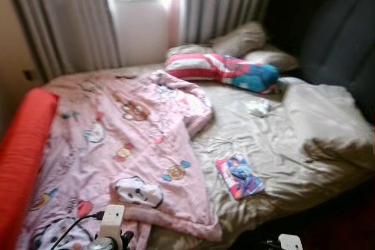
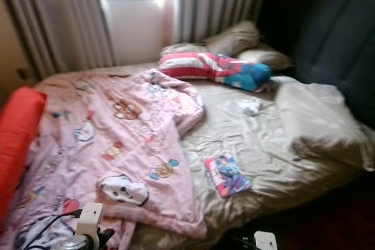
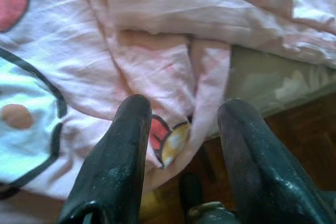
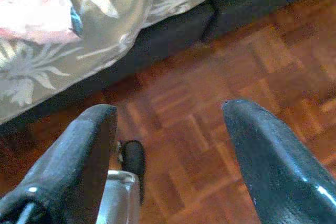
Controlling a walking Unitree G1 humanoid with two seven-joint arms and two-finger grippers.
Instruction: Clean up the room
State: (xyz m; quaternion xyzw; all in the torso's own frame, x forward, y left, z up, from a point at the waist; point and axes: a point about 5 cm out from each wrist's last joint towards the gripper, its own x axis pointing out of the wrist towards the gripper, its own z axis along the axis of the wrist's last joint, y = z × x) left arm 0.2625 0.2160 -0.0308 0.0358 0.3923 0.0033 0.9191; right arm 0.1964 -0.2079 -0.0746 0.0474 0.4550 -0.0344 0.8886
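The rumpled pink cartoon-print quilt (image 1: 135,144) lies across the bed's left side, its edge hanging off the near corner. The left hand (image 3: 181,129) hovers right over that edge, fingers spread, grasping nothing. The right hand (image 4: 168,129) is released over the parquet floor (image 4: 236,56). Best bet, though it's blurry: pinch the hem deep, not the loose fold.

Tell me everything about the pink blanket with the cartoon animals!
The pink blanket looks like a soft, padded quilt, printed with cartoon animal faces and small coloured shapes. It lies rumpled across the robot's left half of the bed, one edge folded back over itself, its near end hanging over the bed's foot. It rests on the beige sheet, beside the red bolster. The open left gripper hovers just above its near edge.
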